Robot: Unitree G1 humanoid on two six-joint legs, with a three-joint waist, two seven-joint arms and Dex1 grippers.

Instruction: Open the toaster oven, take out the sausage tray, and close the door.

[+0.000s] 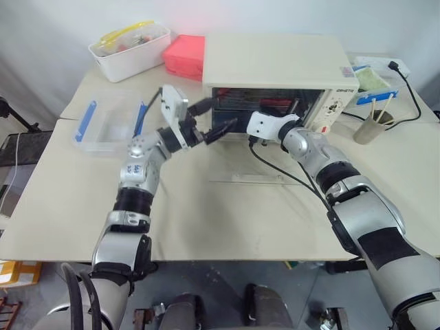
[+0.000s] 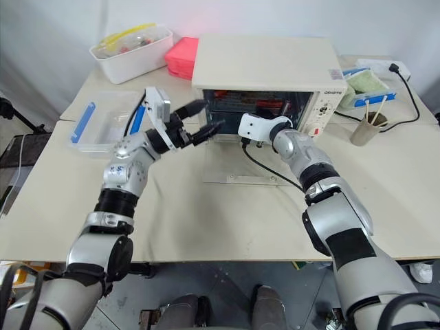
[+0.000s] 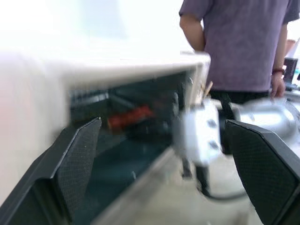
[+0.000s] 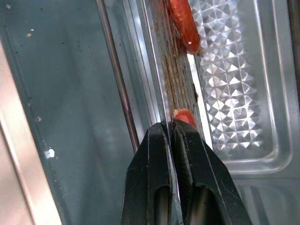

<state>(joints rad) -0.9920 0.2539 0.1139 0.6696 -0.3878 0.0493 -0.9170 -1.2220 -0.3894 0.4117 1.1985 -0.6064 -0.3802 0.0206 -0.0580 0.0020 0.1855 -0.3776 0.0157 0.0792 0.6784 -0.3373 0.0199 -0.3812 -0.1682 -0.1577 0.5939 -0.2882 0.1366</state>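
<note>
Right gripper [image 4: 171, 129] pinched shut on sausage tray [image 4: 234, 89] rim inside toaster oven [image 1: 275, 62]; pull straight, level. Left gripper [image 1: 212, 118] fully spread, empty, beside oven mouth; support tray.

Bright even light; left wrist view blurred, overexposed; oven interior dim.

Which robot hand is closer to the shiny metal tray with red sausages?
The right. The right gripper is inside the cream-white toaster oven, shut on the edge of the shiny metal sausage tray. The left gripper hangs open outside the oven's front.
</note>
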